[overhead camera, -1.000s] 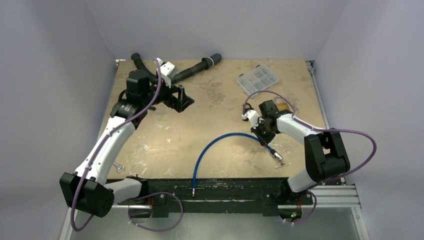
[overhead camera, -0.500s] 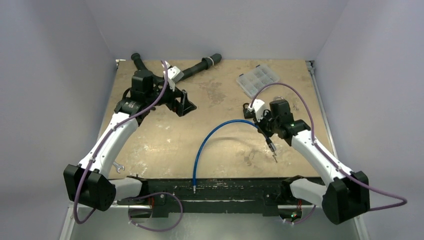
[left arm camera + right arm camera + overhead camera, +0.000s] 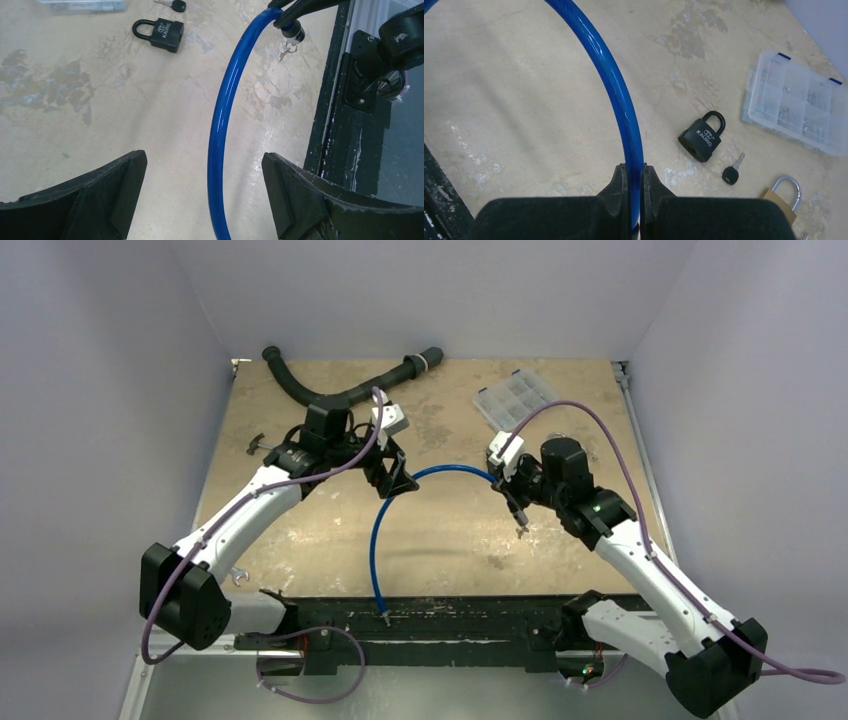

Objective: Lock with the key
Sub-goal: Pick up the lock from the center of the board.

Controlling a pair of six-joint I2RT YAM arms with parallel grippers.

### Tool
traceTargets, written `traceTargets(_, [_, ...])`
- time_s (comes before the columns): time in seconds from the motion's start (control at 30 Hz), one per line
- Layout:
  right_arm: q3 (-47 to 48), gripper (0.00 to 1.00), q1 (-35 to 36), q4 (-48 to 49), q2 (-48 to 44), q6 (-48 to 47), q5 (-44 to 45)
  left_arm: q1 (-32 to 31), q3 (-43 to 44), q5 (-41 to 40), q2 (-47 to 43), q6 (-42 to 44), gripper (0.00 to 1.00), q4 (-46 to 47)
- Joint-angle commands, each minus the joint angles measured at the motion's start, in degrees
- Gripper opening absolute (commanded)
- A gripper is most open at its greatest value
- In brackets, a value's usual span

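Your right pincer (image 3: 634, 175) is closed narrow on the blue plastic-coated cable lock (image 3: 616, 85). It grips the cable close to its black cylindrical lock head (image 3: 294, 31). That head hangs just below the fingers, clear of the worn tan worktop (image 3: 450, 550), and a small silver key (image 3: 286, 50) dangles from it.

From the grip the cable arches over toward your left arm, then bends down toward the near edge. There its bare metal tip (image 3: 383, 618) reaches the black base rail (image 3: 470, 620).

Your left pincer (image 3: 202, 162) stands wide and holds nothing, with one black finger on each side of the cable where the arch turns downward. The cable runs through the gap with space showing on both sides. It sits closer to the finger on the rail side.

On the side of the cable away from the rail, a black padlock with white lettering (image 3: 703, 137) lies flat on the worktop, well apart from the cable, with its shackle closed. Just beside it, not touching, lies a black-headed key (image 3: 731, 172). Farther again from the cable there is a brass padlock with a silver shackle (image 3: 781, 197), only partly in the right wrist view. A clear plastic compartment box (image 3: 796, 115) lies flat beyond the black padlock, farther from the cable still.

A black bent pipe (image 3: 330, 395) rests past the top of the cable's arch, behind your left arm. A small metal spanner (image 3: 237, 575) lies beside the cable's lower run, between it and the left arm's forearm.
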Motion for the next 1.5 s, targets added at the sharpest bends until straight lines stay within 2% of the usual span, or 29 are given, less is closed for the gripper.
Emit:
traceTargets(0.0, [4.61,0.00,0.93,4.50,-0.97,3.12,-1.94,-2.07,0.77,1.88,1.36,1.26,0.92,2.76])
traceTargets(0.27, [5.46,0.00,1.66,6.55,-1.27,3.95,-2.70,-3.70,1.64,0.05,4.12,-0.58,0.84,3.12])
traceTargets(0.33, [5.53,0.00,1.71,6.96,-1.32,3.95,-3.30,-4.04,1.83,-0.20,4.46,-1.11,0.76,3.73])
traceTargets(0.4, [5.69,0.00,1.86,6.93,-1.19,3.91,-3.69,-4.24,2.41,0.13,4.70,-1.20,0.63,3.52])
traceTargets(0.47, [5.97,0.00,1.89,6.77,-0.94,3.86,-4.28,-4.23,3.40,0.46,4.73,-0.75,0.46,2.51])
traceTargets(0.53, [6.46,0.00,1.94,5.89,-0.61,4.03,-6.59,-4.28,4.77,0.57,4.44,-0.31,0.25,0.78])
traceTargets(0.6, [6.93,0.00,1.87,5.12,-0.53,5.27,-9.23,-4.24,6.41,0.61,3.85,0.19,0.00,-1.67])
traceTargets(0.7, [7.48,0.01,1.90,4.99,-0.26,7.53,-12.94,-4.13,9.38,0.43,2.59,3.60,0.00,-7.41])
traceTargets(0.77, [8.53,0.21,1.93,4.31,0.26,8.50,-14.13,-4.11,10.94,0.75,0.98,7.75,0.00,-10.74])
traceTargets(0.83, [9.83,0.49,1.90,3.01,0.51,8.92,-14.98,-4.10,11.69,0.68,-1.01,10.50,0.00,-12.11])
traceTargets(0.87, [10.28,0.59,1.87,2.55,0.45,9.30,-15.26,-4.09,11.71,0.83,-2.01,11.37,0.00,-12.23])
traceTargets(0.9, [10.63,0.66,1.93,1.86,0.29,9.39,-15.64,-4.10,11.76,1.16,-2.84,11.93,0.00,-12.31])
traceTargets(1.0, [11.17,0.79,1.90,-0.24,-0.38,8.88,-17.29,-4.10,11.96,3.31,-3.56,11.91,0.00,-12.01])
traceTargets(1.1, [10.40,0.85,1.85,-0.38,-0.58,9.63,-18.92,-4.10,12.68,5.91,-2.98,11.91,0.00,-11.70])
traceTargets(1.2, [9.47,0.87,1.85,-2.34,-0.16,6.73,-21.90,-3.61,15.55,7.90,-1.51,12.13,0.00,-13.84])
traceTargets(1.4, [7.55,0.84,1.85,-3.82,0.43,2.24,-24.86,-3.22,21.43,11.71,2.63,13.98,0.00,-17.64])
traceTargets(1.47, [6.79,0.82,1.80,-3.02,1.08,3.55,-25.12,-3.22,22.99,13.30,3.10,14.08,0.00,-18.13])
